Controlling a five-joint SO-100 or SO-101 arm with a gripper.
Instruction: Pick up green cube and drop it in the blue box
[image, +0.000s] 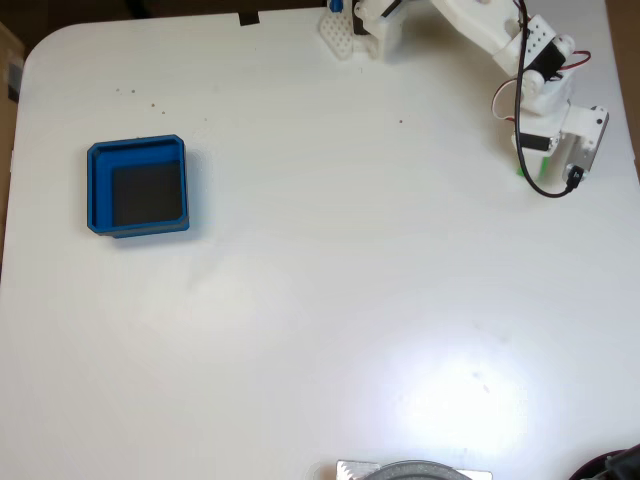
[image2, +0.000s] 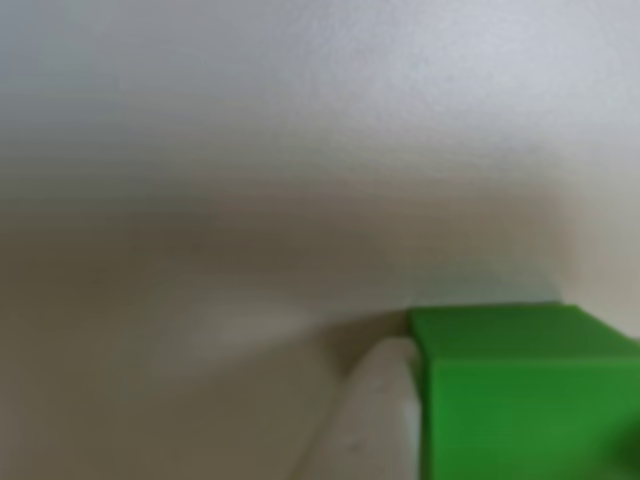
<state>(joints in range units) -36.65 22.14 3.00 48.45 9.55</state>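
The green cube (image2: 520, 390) fills the lower right of the blurred other view and rests on the white table. One white finger (image2: 368, 420) lies against its left face; the other finger is out of frame. In the fixed view my gripper (image: 535, 170) hangs low at the table's far right, with slivers of the green cube (image: 522, 172) peeking out beneath it. The blue box (image: 137, 186), a shallow square tray with a dark floor, sits far off at the left. It holds nothing.
The arm's white base (image: 370, 25) stands at the top edge of the table. A grey round object (image: 415, 470) pokes in at the bottom edge. Wide bare table lies between gripper and box.
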